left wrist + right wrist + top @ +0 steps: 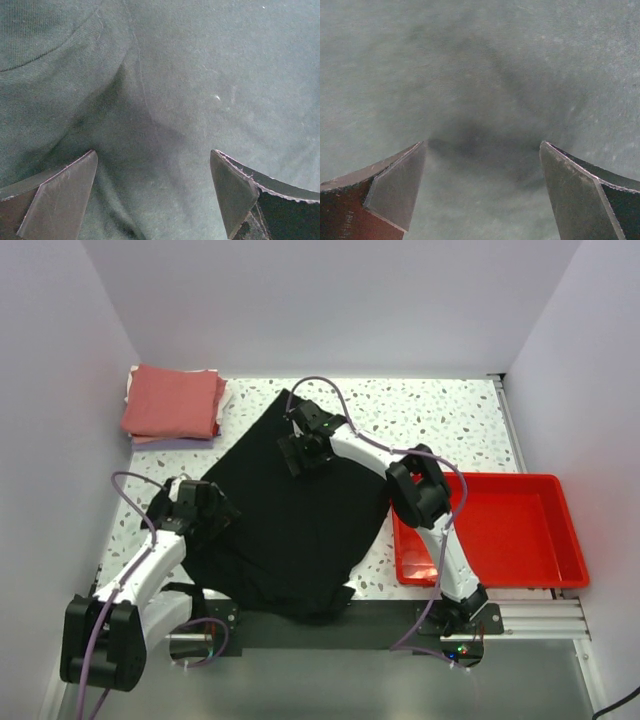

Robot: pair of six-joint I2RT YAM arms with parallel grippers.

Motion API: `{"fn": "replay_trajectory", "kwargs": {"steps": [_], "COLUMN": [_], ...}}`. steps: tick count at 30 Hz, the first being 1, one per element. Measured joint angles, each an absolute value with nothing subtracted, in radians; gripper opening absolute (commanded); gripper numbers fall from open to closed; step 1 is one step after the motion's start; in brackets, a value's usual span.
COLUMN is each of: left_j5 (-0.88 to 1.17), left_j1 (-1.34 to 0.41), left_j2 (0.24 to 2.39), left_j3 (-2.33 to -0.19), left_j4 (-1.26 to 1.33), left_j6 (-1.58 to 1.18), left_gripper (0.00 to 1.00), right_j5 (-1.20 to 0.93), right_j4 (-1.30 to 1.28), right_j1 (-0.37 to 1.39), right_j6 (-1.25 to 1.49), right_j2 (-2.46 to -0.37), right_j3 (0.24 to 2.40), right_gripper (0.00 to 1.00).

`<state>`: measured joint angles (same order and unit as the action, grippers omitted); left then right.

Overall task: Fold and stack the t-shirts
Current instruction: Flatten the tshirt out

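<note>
A large black t-shirt (290, 520) lies spread over the middle of the speckled table, one edge hanging over the near side. My left gripper (212, 512) hovers low over its left edge, jaws wide apart; the left wrist view shows only dark cloth (165, 100) with a seam and fold between the fingers (65, 195). My right gripper (303, 452) sits over the shirt's upper part, open too, with smooth dark cloth (480, 75) below its fingers (570, 195). A folded stack of t-shirts (175, 402), salmon-red on top with pale layers beneath, rests at the far left corner.
A red plastic tray (490, 530) stands at the right side of the table, beside the right arm. White walls close in the table on the left, back and right. A metal rail (530, 618) runs along the near edge.
</note>
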<state>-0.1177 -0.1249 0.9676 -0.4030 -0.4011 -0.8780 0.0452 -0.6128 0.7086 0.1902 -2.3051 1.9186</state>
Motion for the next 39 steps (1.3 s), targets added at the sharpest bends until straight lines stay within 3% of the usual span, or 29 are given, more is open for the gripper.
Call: {"fn": "replay_trajectory", "kwargs": {"steps": [10,17,24,31,39], "left_j5": [-0.208,-0.233,-0.301,-0.321,-0.392], "left_j1": [-0.125,-0.158,-0.332,-0.434,-0.418], "left_j2": [1.225,1.481,1.773,1.982,2.384], "left_j3": [-0.551,-0.736,-1.033,-1.305,-1.907], "left_j4": [-0.382,-0.312,-0.307,-0.328,-0.415], "left_j6": [-0.841,-0.801,-0.746,-0.7,-0.565], "left_gripper": [1.0,1.0,1.0,1.0,1.0], "right_j5": [0.008,-0.023,-0.016,-0.015,-0.038], "right_j4": [-0.574,-0.49,-0.458,-0.453,-0.449], "right_j1": [0.592,0.446,0.353,0.34,0.338], "right_j6": [0.251,0.311,0.334,0.336,0.332], "right_j2": [-2.334,-2.236,-2.104,-2.084,-2.082], "right_j3": [1.921,1.756,1.551,1.52,1.517], "right_gripper": [0.99,0.99,0.99,0.99,0.99]}}
